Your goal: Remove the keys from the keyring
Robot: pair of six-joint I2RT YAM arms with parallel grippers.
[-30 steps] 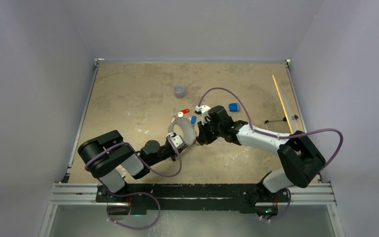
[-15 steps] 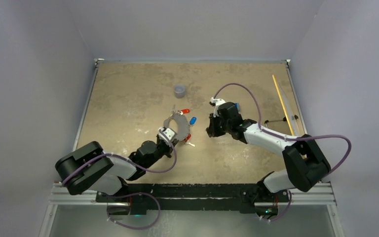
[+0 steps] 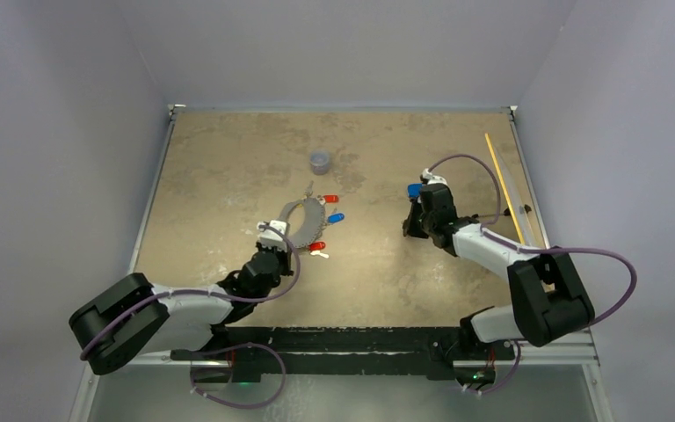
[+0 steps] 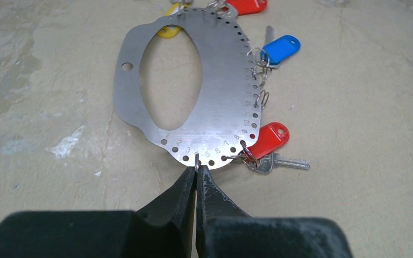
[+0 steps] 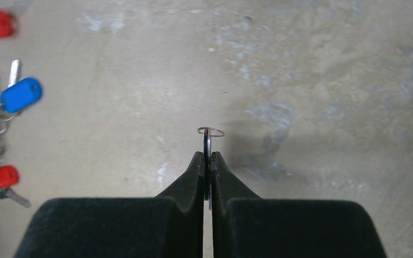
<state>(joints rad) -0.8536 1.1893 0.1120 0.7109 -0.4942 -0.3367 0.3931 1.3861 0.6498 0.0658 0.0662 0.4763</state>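
clamped on keyring [image 4: 220,97] rim with left gripper [image 4: 196,171]. pinched on a key [image 5: 208,141] with right gripper [image 5: 208,156], well apart.

The worn tan table [image 3: 228,158] carries a flat metal keyring [image 4: 223,91] with red- and blue-tagged keys [image 4: 281,48] along one edge, a small grey cup [image 3: 320,161] farther back, a blue block [image 3: 414,189], and a yellow stick [image 3: 503,185] near the right rim.

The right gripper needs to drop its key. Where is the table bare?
Bare: the stretch between the keyring and the right gripper, and the far left, left of the grey cup. Crowded: around the keyring's keys and left gripper, and near the blue block and yellow stick.
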